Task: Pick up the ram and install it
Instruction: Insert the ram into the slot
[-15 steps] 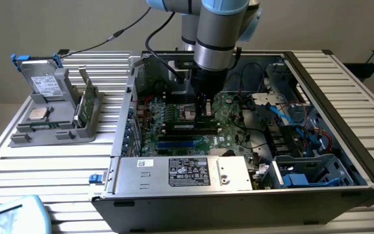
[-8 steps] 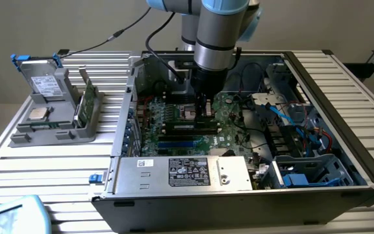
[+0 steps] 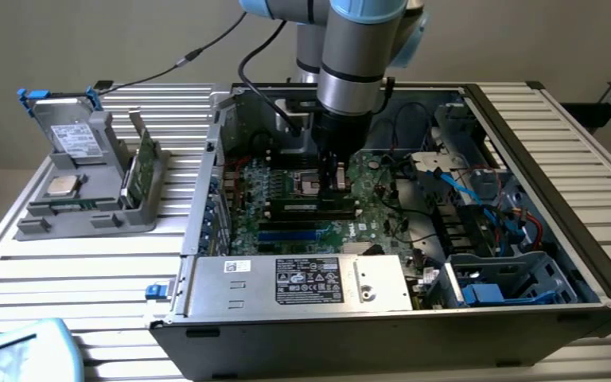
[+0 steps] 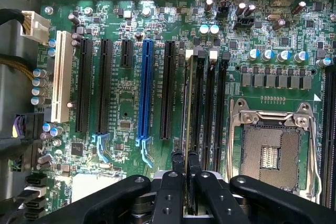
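The ram [image 4: 187,103] is seen edge-on as a thin green-gold strip. It stands along the outermost of the black memory slots [image 4: 210,108] on the green motherboard [image 4: 126,93], beside the open processor socket [image 4: 270,150]. My gripper [image 4: 186,162] is shut on one end of the stick, with the black fingers [image 4: 177,169] pinching its faces. In the exterior view the gripper [image 3: 336,185] reaches straight down into the open computer case [image 3: 560,151], and the ram [image 3: 308,207] lies level just below it at the slots. Whether the stick is seated in the slot I cannot tell.
A silver power supply [image 3: 300,282] fills the case's front. Blue and red cables [image 3: 486,199] and a drive cage lie at the exterior view's right. Outside the case, a grey holder [image 3: 83,191] carries a drive, a small silver chip and a green card [image 3: 141,167]. Long expansion slots [image 4: 144,90] lie to one side of the memory slots.
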Available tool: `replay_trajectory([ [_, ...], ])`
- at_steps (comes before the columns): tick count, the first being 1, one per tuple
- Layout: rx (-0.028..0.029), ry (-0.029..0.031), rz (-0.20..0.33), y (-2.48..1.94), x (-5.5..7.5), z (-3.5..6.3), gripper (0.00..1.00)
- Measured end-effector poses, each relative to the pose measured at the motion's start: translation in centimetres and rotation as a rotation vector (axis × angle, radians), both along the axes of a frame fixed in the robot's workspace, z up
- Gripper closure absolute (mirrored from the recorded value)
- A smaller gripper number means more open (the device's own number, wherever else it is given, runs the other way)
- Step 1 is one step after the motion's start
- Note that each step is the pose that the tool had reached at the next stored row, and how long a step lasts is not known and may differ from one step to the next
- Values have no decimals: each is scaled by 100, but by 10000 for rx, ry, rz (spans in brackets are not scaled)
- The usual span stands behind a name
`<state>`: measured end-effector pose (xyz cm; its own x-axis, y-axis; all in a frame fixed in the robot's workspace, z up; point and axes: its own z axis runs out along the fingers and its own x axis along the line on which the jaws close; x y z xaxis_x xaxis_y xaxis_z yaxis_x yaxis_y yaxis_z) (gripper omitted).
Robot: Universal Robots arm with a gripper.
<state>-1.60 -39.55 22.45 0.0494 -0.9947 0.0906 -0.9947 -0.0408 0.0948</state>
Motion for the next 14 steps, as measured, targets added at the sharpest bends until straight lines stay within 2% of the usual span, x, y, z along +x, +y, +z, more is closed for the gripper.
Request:
replay_trajectory([
  [6,-28,7,1,2,2,-1,86],
  [14,-31,15,0,2,2,-14,86],
])
